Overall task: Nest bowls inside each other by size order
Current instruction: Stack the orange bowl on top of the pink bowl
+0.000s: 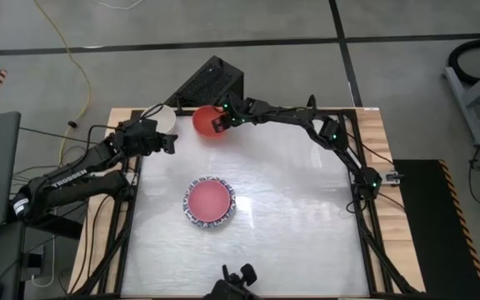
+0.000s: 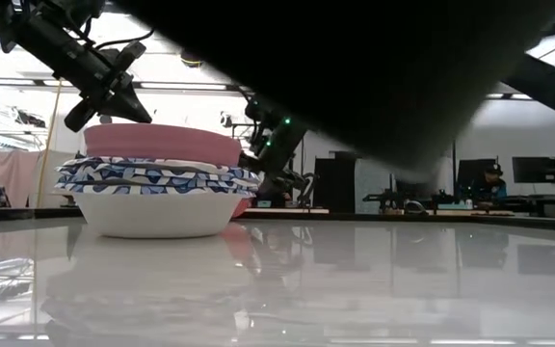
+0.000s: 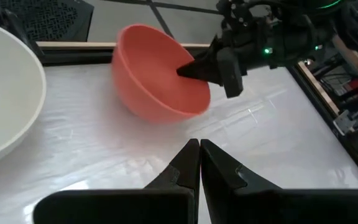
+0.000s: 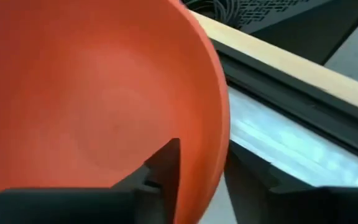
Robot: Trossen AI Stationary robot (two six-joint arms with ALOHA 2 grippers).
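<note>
Seen from above, L to R: the left gripper [image 1: 171, 143] is parked at the table's far-left edge, fingers pressed together w/ nothing held, just beside a cream-white bowl [image 1: 158, 117]. Next, at the far edge, a red bowl [image 1: 207, 122] is about to be pinched at its rim by the right gripper [image 1: 222, 119], one finger inside, one outside, bowl tipped. Mid-table, a stack [image 1: 210, 202] is seen: blue-and-white patterned bowls on a white base, a pink bowl [image 2: 162, 144] nested on top.

Step in hand, as judged: red bowl to be carried to the stack. It should be lifted clear of the table, levelled, centred over the pink bowl, lowered gently, then released. Rim grip may slip if swung fast.
</note>
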